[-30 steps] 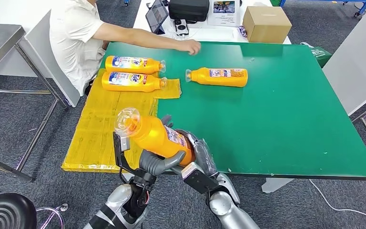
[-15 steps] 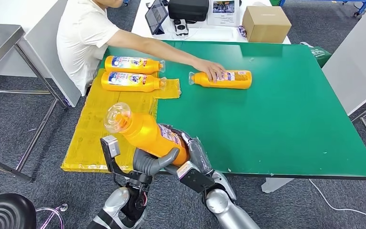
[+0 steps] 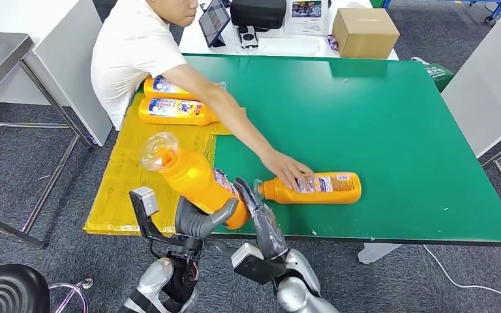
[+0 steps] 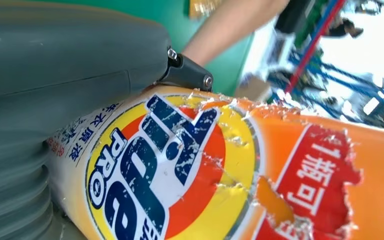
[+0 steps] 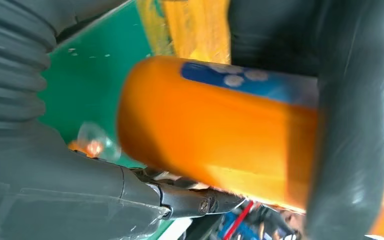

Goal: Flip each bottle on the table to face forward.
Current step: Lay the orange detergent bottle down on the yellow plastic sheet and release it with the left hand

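My left hand [image 3: 199, 218] grips an orange bottle [image 3: 196, 179] over the table's front edge. The bottle is tilted, its clear cap [image 3: 158, 150] up and to the left. The left wrist view shows its torn label [image 4: 180, 165] close up under my grey thumb [image 4: 55, 75]. My right hand [image 3: 259, 218] stands beside the bottle's base with its fingers stretched upward, holding nothing. Its wrist view looks at that base [image 5: 205, 135]. A second orange bottle [image 3: 323, 188] lies on its side near the front edge with a person's hand [image 3: 287, 171] on its body.
Two more orange bottles [image 3: 173, 111] lie side by side on the yellow mat [image 3: 127, 182] at the table's far left. The person's arm [image 3: 228, 117] reaches across the green table [image 3: 391, 130]. A cardboard box [image 3: 364, 31] stands beyond the far edge.
The person has slid the second bottle from mid-table to the front edge, beside my right hand. My left hand has shifted its bottle slightly, and my right hand has come off its base.
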Available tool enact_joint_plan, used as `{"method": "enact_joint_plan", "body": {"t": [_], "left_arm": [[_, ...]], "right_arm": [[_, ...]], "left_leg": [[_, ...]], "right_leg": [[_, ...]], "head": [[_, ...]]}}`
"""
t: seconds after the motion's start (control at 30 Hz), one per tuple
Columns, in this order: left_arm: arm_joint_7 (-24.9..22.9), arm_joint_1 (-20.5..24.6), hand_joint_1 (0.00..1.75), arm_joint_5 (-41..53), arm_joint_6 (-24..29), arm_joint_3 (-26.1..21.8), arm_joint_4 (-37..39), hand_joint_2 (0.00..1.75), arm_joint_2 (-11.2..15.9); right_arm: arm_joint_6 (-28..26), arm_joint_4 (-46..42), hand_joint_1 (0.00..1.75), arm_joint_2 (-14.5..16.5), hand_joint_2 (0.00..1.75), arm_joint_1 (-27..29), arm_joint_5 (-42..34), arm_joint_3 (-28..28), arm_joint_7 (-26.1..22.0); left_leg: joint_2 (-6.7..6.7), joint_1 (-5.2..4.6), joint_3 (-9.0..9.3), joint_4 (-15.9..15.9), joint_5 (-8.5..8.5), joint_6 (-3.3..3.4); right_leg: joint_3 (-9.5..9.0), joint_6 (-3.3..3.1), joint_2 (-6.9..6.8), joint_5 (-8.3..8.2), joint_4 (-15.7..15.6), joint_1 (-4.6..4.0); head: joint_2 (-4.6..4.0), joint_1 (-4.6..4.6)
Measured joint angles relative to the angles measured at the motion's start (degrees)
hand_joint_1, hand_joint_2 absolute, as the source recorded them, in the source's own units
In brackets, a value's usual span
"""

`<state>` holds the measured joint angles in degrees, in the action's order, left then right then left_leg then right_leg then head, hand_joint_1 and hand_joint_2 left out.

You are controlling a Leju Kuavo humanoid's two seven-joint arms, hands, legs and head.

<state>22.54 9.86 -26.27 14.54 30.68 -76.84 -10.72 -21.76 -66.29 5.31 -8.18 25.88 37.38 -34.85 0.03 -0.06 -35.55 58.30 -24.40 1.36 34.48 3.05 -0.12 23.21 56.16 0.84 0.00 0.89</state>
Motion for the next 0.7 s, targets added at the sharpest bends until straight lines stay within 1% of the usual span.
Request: {"method": "enact_joint_plan", "body": {"t": [0.1,0.2,0.27,0.37,0.47,0.53,0.63,0.7], "left_arm": [[-1.0,2.4,1.75,4.2,3.7,0.2,2.6,1.75,0.0],[-1.4,5.3,1.75,7.3,4.0,0.2,6.0,1.75,0.2],[-1.5,6.5,1.75,9.2,4.0,0.2,7.4,1.75,0.4],[-2.6,8.2,1.75,13.0,5.4,0.2,8.6,1.75,0.9],[-3.6,9.2,1.75,17.9,8.8,0.2,9.7,1.75,1.9],[-3.8,9.8,1.75,20.8,10.7,0.1,10.3,1.75,2.7],[-4.7,10.6,1.75,24.7,13.2,0.1,11.1,1.75,3.6],[-7.7,11.8,1.75,34.0,17.8,0.2,12.4,1.75,4.7]], "right_arm": [[-6.7,0.4,0.0,0.1,0.0,1.0,3.0,0.7,-0.8],[-14.3,0.5,0.0,0.3,0.0,2.1,6.7,1.0,-2.2],[-16.8,-1.4,0.0,0.5,0.0,3.7,11.0,0.1,-3.1],[-17.9,-8.2,0.0,1.2,0.0,6.8,17.4,-2.6,-4.6],[-18.1,-15.3,0.0,3.0,0.0,9.3,19.7,-5.4,-5.0],[-18.3,-19.1,0.0,4.3,0.0,10.5,20.2,-7.5,-5.0],[-18.4,-22.7,0.0,5.4,0.0,11.5,19.7,-9.3,-5.0],[-18.4,-24.6,0.0,6.4,0.0,12.1,18.2,-10.3,-5.0]], "left_leg": [[-0.01,0.0,-0.02,0.0,0.01,0.0],[-0.02,0.0,-0.01,0.0,0.03,0.01],[-0.06,0.0,-0.03,0.0,0.04,0.01],[-0.11,0.0,-0.07,0.0,0.04,0.01],[-0.08,0.02,-0.09,0.0,0.03,0.0],[-0.1,0.03,-0.1,0.0,0.03,-0.01],[-0.09,0.04,-0.11,0.0,0.03,0.0],[-0.09,0.04,-0.1,0.0,0.05,-0.01]], "right_leg": [[0.02,0.0,-0.01,-0.01,0.0,0.0],[-0.01,0.01,-0.01,-0.02,0.0,0.0],[-0.01,0.01,-0.04,-0.03,0.0,0.0],[0.02,0.01,-0.08,-0.03,0.0,0.0],[0.08,0.0,-0.07,-0.01,0.0,-0.01],[0.08,-0.01,-0.08,0.0,0.0,-0.02],[0.07,-0.01,-0.07,0.0,0.0,-0.02],[0.07,-0.01,-0.07,-0.01,0.0,-0.01]], "head": [[0.0,0.01],[0.0,0.0],[0.0,0.01],[0.0,0.01],[0.0,0.0],[0.0,-0.01],[0.0,0.02],[0.0,0.02]]}}
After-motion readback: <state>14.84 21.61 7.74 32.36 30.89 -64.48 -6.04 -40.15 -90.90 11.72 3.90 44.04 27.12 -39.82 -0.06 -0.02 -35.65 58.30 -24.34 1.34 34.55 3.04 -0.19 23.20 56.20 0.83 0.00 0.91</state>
